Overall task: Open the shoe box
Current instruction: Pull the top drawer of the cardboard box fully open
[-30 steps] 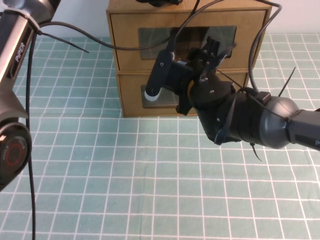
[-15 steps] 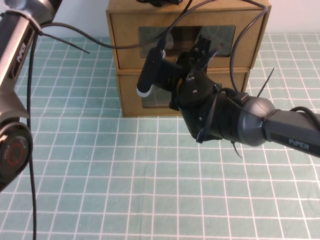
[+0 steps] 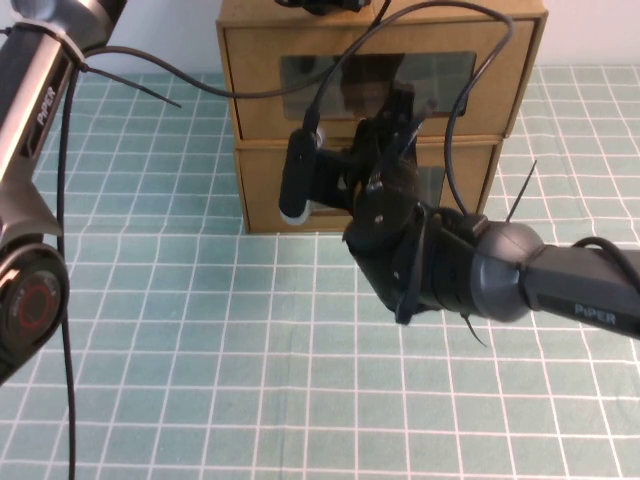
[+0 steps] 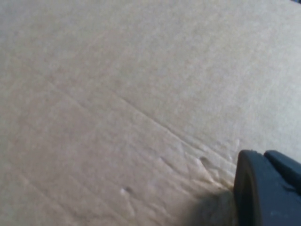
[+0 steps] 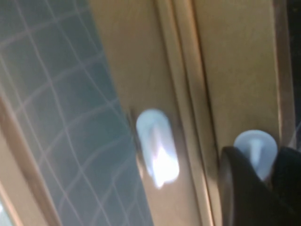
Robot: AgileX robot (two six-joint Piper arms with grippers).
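Shoe box (image 3: 255, 90): brown card, two stacked drawers w/ dark windows, standing at far centre of the green grid mat (image 3: 200, 350). Upper drawer (image 3: 250, 60) and lower drawer (image 3: 262, 190) both look flush w/ the box front, no gap seen. So nothing is open yet.

Right wrist view shows two pulls, one on each side of the seam between the drawers. A white knob (image 5: 255, 143) sits pinched between the dark fingers (image 5: 237, 193). The spare knob (image 5: 157, 146) is just beside it and untouched.

Right gripper (image 3: 408, 108) is up against the box front, right of centre, about level w/ the bottom of the upper window. The fingers are closed on the white knob, prob. the upper drawer's. Its arm reaches in from the near right.

Left gripper (image 4: 270, 188) is right over bare card, v. likely the box top at the far side. Open or closed: can't tell.

Progress: approach and grip look done. Left to do: pull toward the near side and slide the drawer out.

Vs the earlier frames: right arm has swung left and a bit nearer. Its wrist cam (image 3: 297, 175) went from slanted to almost upright. Box looks nudged slightly right, drawers unchanged.
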